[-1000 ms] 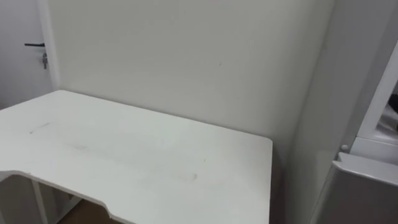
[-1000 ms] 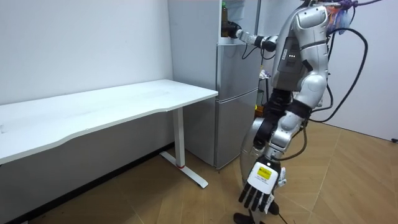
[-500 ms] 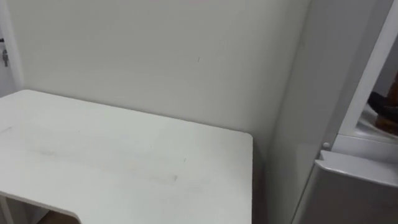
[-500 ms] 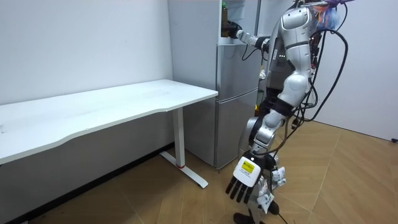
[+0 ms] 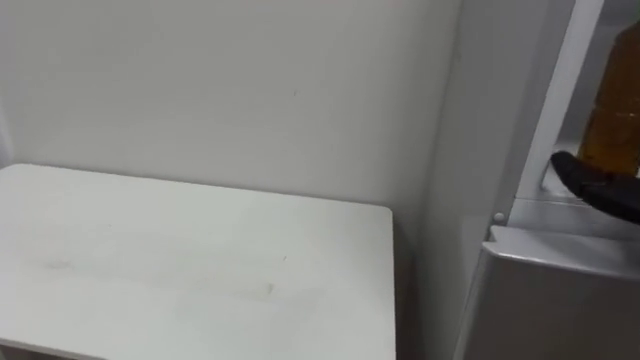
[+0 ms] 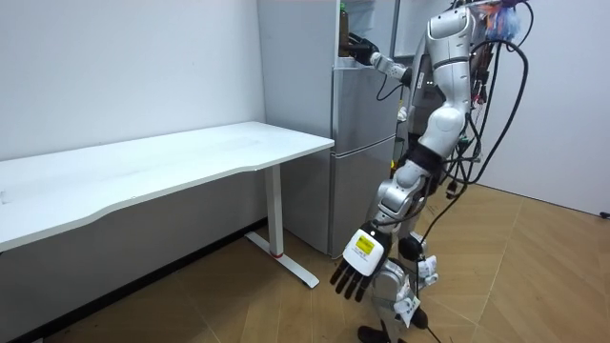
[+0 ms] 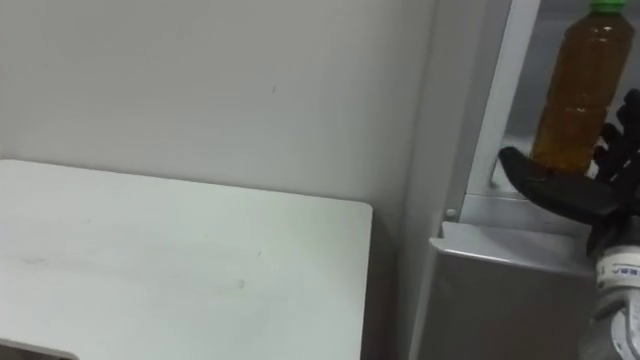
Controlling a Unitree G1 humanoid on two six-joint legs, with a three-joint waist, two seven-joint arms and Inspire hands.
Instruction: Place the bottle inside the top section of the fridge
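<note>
Bottle [image 7: 578, 85] upright in upper fridge [image 7: 522, 60] — right hand [image 7: 560, 185] thumb across its base, fingers [image 7: 622, 125] alongside; open, not clasping. Spread wide, back straight out — no nudging. Left hand [image 6: 355, 272] low, slack.

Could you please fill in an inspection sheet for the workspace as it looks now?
Surface: white rectangular table, bare.
Job's things: amber plastic bottle with green cap, upright in the open upper compartment of the silver fridge.
Clutter: nothing seen.
Hands: right hand open at the bottle's lower part; left hand hangs open, low above the wooden floor.
Cables: black ones hanging in loops by the left arm.
Surroundings: white wall behind the table.
</note>
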